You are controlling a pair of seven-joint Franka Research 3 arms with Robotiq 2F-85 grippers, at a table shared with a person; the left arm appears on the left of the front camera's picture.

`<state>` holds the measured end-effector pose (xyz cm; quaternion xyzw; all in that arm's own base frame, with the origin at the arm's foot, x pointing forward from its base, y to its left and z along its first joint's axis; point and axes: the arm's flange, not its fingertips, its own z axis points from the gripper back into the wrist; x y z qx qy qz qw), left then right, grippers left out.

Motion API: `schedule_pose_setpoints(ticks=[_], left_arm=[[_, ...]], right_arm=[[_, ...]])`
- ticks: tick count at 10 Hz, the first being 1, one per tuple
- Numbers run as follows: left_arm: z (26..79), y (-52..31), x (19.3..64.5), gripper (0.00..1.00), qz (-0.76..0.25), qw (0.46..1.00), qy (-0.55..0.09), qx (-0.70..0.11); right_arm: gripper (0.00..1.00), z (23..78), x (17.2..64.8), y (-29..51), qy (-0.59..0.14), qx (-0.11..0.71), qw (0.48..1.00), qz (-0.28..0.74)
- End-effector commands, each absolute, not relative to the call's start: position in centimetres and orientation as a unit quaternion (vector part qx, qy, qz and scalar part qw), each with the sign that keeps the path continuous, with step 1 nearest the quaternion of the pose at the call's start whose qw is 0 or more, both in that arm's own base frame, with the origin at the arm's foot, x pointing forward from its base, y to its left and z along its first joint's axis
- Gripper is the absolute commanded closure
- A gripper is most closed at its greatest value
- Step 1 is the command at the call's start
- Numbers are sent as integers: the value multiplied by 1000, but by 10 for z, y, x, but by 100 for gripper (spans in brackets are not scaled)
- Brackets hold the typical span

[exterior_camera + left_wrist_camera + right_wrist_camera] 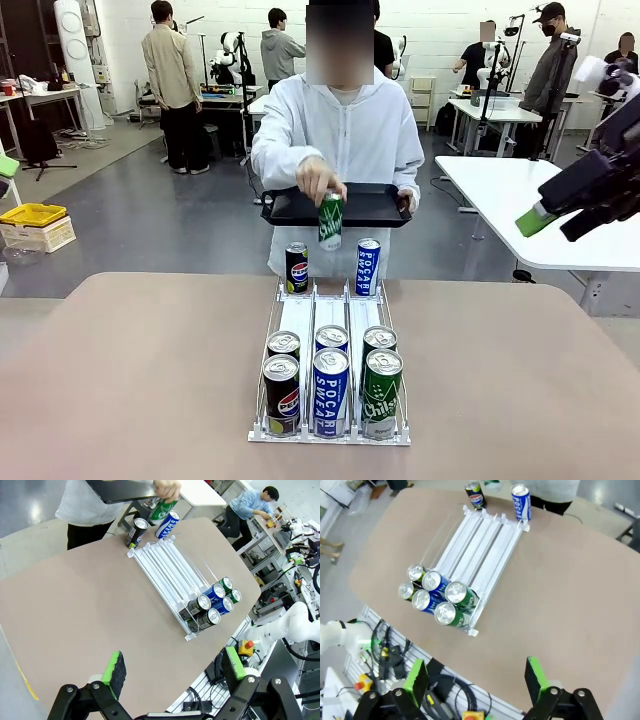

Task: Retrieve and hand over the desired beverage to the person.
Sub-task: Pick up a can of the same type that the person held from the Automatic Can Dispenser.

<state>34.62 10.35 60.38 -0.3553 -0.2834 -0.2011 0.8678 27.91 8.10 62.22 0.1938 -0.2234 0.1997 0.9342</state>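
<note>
The person (340, 130) in a white hooded jacket stands at the far side and holds a flat black tray (380, 205) with one hand. Their other hand (318, 180) grips a green can (330, 222) by its top, above the far end of the rack; the same green can (162, 510) appears in the left wrist view. My left gripper (173, 666) hovers open high over the near table edge, holding nothing. My right gripper (476, 676) is open too and holds nothing; the front view has this gripper (550, 222) raised at the right edge.
A white three-lane rack (330, 320) lies mid-table with several cans at its near end: Pepsi (282, 395), Pocari Sweat (331, 392), green Chilsung (382, 392). A Pepsi can (297, 267) and a Pocari can (368, 266) stand at its far end. Bare brown tabletop lies on both sides.
</note>
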Motion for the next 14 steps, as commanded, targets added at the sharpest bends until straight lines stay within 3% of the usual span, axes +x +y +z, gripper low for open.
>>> schedule_pose_setpoints(ticks=[1, 5, 7, 10, 14], left_arm=[[603, 105, 347, 0, -210, 860, -292, -361], [603, 105, 347, 0, -210, 860, -292, -361], [603, 105, 347, 0, -210, 860, -292, -361], [603, 105, 347, 0, -210, 860, -292, -361], [603, 105, 347, 0, -210, 860, -292, -361]], right_arm=[[0, 625, 276, 63, -239, 202, 926, 212], [0, 629, 276, 64, -239, 202, 928, 203], [0, 611, 263, 131, -148, 102, 953, 243], [0, 577, 275, 236, -82, 45, 989, 114], [0, 514, 311, 288, -13, 122, 992, 19]])
